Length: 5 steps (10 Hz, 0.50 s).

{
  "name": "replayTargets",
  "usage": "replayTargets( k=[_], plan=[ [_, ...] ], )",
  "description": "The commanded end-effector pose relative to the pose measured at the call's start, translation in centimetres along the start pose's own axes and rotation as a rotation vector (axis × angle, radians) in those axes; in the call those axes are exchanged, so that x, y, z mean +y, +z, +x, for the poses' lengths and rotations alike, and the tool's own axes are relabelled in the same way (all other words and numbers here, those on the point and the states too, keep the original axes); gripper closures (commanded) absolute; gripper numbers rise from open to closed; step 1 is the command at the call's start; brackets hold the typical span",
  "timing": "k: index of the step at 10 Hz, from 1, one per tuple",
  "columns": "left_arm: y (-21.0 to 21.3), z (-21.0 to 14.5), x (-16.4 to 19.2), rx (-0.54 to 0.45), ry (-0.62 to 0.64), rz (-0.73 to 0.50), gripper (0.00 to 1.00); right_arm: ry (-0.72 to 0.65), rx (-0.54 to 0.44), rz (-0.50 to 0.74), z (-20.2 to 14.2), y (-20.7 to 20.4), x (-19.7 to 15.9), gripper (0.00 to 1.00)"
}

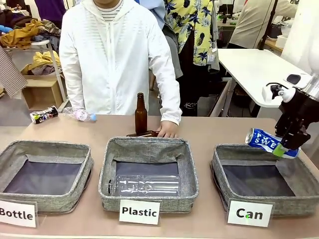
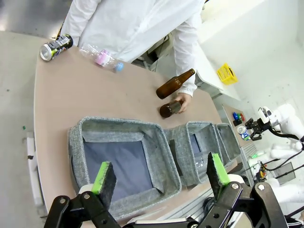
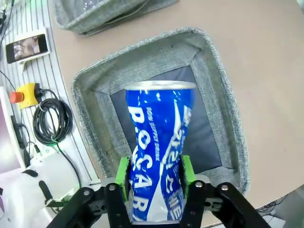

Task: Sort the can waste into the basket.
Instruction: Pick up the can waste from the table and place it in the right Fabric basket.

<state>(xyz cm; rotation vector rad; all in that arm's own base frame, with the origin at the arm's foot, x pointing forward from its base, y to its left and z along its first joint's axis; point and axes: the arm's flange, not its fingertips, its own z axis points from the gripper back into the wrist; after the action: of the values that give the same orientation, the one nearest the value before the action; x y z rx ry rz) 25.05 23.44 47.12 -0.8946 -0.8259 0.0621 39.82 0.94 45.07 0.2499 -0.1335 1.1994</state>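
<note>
While the blue can [image 3: 159, 156] hangs over the basket [image 1: 219, 164] marked by the "Can" card [image 1: 249, 213], nothing lies inside yet: the dark base looks bare in both the front and right wrist views. Judged progress: first can of two in hand and at the drop point, not released; none sorted so far.

Blue can: white lettering, body buckled inward at the waist, silver rim end pointing away from the wrist. In the front view it tilts, rim end toward the middle of the tabletop, above the basket's far right side. The right wrist view puts it over the basket's interior.

Right end effector [image 1: 286, 147]: green pads pinch the can at its lower end, one pad on each side.

Second can, the dark can [image 1: 44, 115] with many-coloured print: lying on its side at the far left corner of the tabletop, well apart from the Can basket, just beside a clear plastic bottle [image 1: 79, 115]. Untouched; this one is left to do.

Left end effector [image 2: 160, 164]: fingers spread, holding nothing, hovering short of the Bottle basket [image 2: 76, 142].

Surroundings: Plastic basket [image 1: 107, 154] in the middle holds a clear bottle. A person's hand [image 1: 168, 130] rests on a lying brown bottle [image 2: 171, 108]; another brown bottle [image 1: 141, 113] stands beside it.
</note>
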Motion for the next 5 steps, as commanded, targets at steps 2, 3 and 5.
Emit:
replayTargets(
  k=[2, 3, 5],
  plan=[
    [-0.11, 0.05, 0.11, -0.014, -0.022, -0.013, 0.00, 0.013, 0.002, -0.012, -0.09, -0.54, -0.58, 0.00],
    [-0.11, 0.05, 0.11, -0.014, -0.022, -0.013, 0.00, 0.015, 0.001, -0.005, -0.10, -0.60, -0.74, 0.00],
    [-0.11, 0.05, 0.11, -0.014, -0.022, -0.013, 0.00, -0.005, -0.032, 0.023, 0.04, -0.66, -0.95, 0.00]
  ],
)
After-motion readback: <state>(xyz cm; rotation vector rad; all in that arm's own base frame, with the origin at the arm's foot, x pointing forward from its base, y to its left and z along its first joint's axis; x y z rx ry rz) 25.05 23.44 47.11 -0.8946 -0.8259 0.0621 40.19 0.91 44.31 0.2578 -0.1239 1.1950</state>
